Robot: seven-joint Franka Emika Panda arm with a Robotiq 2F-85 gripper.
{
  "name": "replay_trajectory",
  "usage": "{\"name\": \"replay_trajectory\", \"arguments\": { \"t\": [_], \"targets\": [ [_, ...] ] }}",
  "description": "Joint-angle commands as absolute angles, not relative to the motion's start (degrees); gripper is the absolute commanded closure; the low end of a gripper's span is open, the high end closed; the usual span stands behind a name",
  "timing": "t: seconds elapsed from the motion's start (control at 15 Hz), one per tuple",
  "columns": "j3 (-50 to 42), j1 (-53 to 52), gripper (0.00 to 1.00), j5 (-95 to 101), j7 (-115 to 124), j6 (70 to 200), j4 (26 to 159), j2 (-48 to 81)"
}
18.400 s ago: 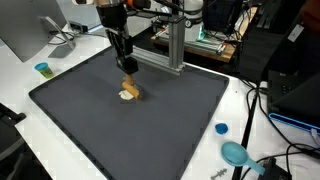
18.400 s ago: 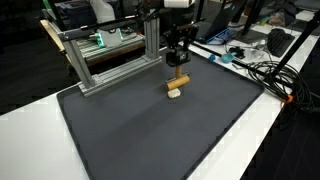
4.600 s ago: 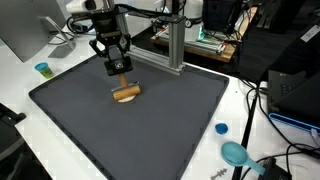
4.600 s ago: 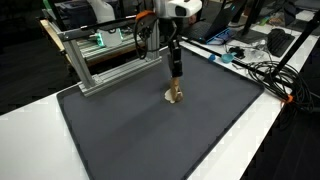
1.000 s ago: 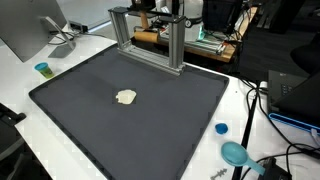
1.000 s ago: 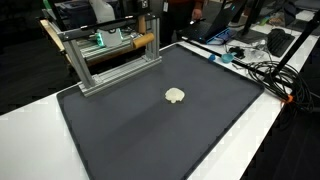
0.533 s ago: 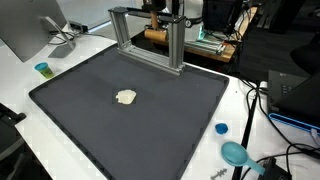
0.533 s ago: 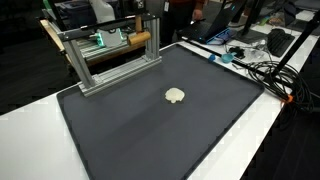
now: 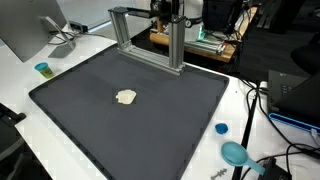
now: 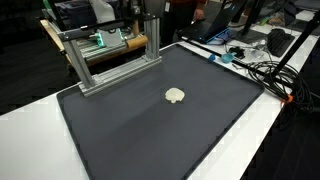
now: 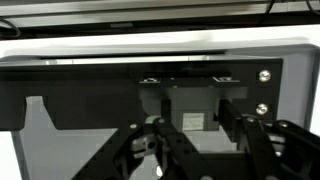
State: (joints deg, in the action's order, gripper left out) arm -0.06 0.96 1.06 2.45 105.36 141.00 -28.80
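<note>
Since a second ago I have carried the block [image 9: 158,39] slightly toward 3 o'clock behind the frame [image 9: 183,50]. My pincer [image 9: 165,22] holds nothing, clear of the mat [image 9: 90,120]. The lump [image 9: 125,97] lies alone near the mat's middle, ahead of me. In the wrist view my fingers [image 11: 143,150] stand partly apart.

No text, label or number is legible in any view.
</note>
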Motion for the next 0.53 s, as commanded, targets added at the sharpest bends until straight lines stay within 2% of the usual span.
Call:
{"name": "replay_trajectory", "arguments": {
  "t": [0.0, 0.13, 0.4, 0.47],
  "targets": [
    [0.1, 0.4, 0.15, -0.2, 2.5, 103.2, 141.6, -30.6],
    [0.2, 0.6, 0.02, 0.7, 2.5, 101.5, 141.1, -30.8],
    [-1.0, 3.0, 0.00, 4.4, 2.4, 102.5, 142.5, -39.8],
    [-0.4, 2.0, 0.00, 3.0, 2.7, 102.0, 140.5, -32.4]
  ]
}}
